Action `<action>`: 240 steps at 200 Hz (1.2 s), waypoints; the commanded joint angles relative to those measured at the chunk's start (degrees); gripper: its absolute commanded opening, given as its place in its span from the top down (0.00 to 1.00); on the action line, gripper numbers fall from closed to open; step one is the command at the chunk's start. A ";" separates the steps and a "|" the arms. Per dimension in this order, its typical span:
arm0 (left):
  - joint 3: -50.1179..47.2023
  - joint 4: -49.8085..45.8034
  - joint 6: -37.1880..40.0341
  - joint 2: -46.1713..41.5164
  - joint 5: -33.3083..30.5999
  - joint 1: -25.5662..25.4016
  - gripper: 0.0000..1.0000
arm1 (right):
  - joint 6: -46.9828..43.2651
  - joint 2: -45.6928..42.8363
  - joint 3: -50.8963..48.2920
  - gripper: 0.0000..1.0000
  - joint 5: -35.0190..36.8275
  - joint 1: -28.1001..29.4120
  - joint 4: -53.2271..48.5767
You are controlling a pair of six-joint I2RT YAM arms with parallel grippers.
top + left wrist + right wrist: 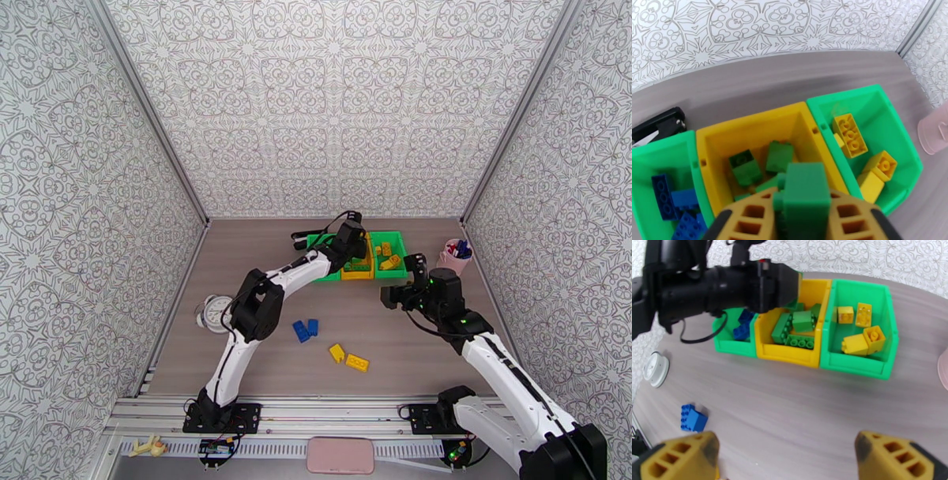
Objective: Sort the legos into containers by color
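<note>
My left gripper [353,237] [802,211] is shut on a green lego [805,193], held just above the yellow container [750,126] [790,352], which has several green legos [798,329] in it. The left green container [663,146] holds blue legos [675,197]. In the right green container [869,94] [853,362] lie yellow legos [849,134]. My right gripper [393,297] [786,453] hangs open over bare table in front of the containers. Two blue legos [305,329] [693,418] and two yellow legos [348,357] lie loose on the table.
A pink cup [456,254] [934,132] with pens stands right of the containers. A white round dial [213,312] [655,368] lies at the left beside the left arm. A black object [659,124] sits behind the left green container. Patterned walls close in three sides.
</note>
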 commanded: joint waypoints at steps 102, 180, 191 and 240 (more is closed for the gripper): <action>-18.62 5.73 4.21 -20.72 1.73 0.23 0.11 | 1.43 1.02 0.19 0.06 -0.69 2.76 -1.73; -58.46 12.63 12.00 -55.16 8.73 1.66 0.00 | 5.49 4.93 0.37 0.06 6.82 15.82 -3.75; -61.74 11.21 11.31 -59.05 8.37 2.75 0.00 | 6.59 5.54 0.12 0.06 8.42 18.41 -3.94; -67.35 3.49 5.20 -67.27 5.60 11.41 0.00 | 12.52 10.16 -0.18 0.05 16.10 31.41 -4.25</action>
